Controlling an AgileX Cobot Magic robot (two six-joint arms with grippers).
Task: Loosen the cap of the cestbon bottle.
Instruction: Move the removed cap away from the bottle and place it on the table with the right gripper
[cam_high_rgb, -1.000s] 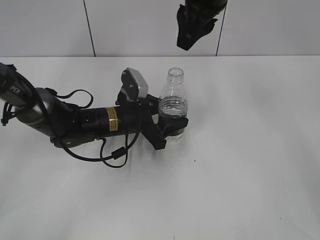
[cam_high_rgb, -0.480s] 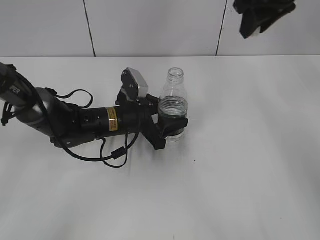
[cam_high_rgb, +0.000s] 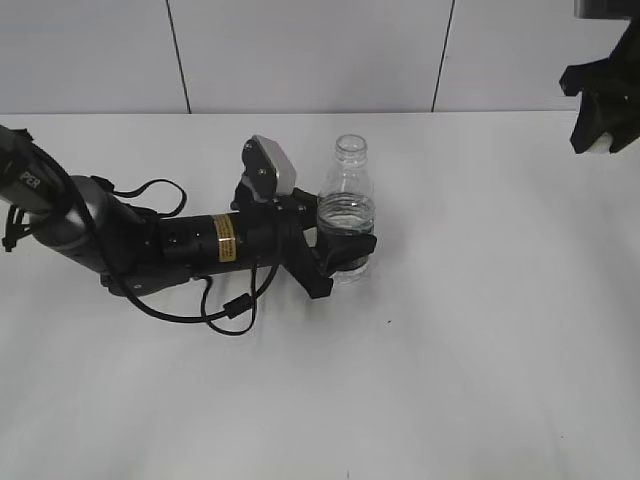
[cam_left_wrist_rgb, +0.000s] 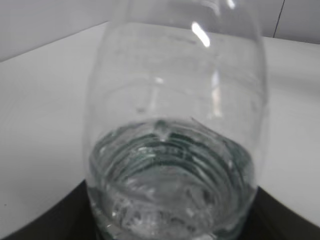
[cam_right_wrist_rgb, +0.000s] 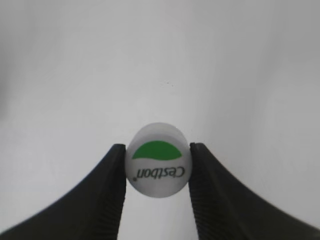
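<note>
Both pincers are busy: my right gripper (cam_right_wrist_rgb: 157, 167) has swung away to the far right, clamping the cap (cam_right_wrist_rgb: 158, 166) between its ribbed fingers, so I judge the cap fully off. My left gripper (cam_high_rgb: 345, 255) hugs the bottle (cam_high_rgb: 347, 215), clear ribbed plastic, upright, neck bare.

Bare white table (cam_high_rgb: 480, 330) lies open right of the black left gripper (cam_high_rgb: 345, 255); only the clear ribbed bottle (cam_high_rgb: 346, 215) fills its jaws
</note>
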